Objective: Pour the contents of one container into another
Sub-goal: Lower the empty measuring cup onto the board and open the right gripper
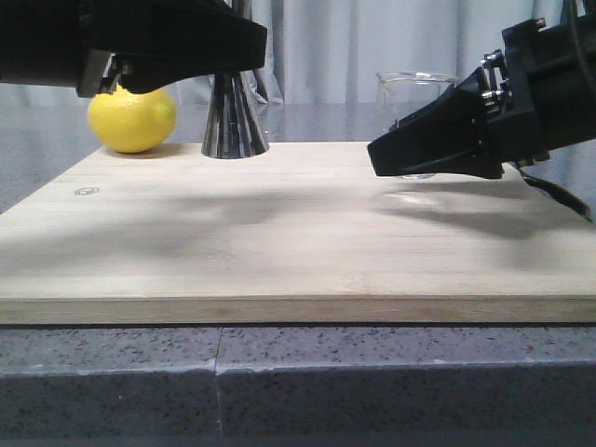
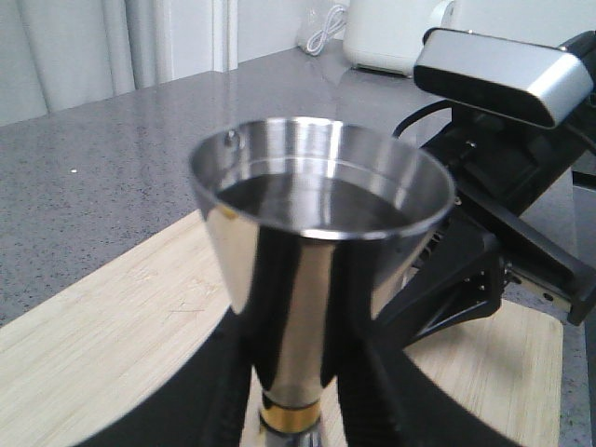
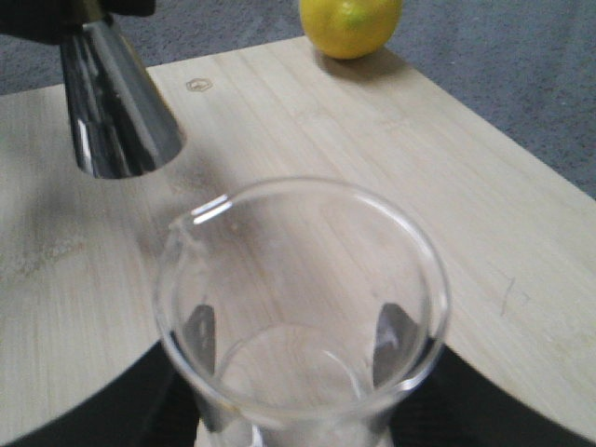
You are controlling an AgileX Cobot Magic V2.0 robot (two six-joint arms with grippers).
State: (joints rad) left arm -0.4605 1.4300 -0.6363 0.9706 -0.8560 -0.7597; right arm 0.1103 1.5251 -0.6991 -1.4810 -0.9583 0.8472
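Right wrist view: the right gripper (image 3: 298, 372) has its jaws pinched on the lower wall of the glass beaker (image 3: 303, 307), which looks empty and stands at the board's right side. Left wrist view: the left gripper (image 2: 293, 400) clasps the steel jigger (image 2: 317, 270) near its gold waist; liquid shows in the upper cup. Glass is likely slippery and fragile, so a low, firm hold suits it. Beyond lie the wooden board (image 1: 279, 242) and a lemon (image 1: 132, 119).
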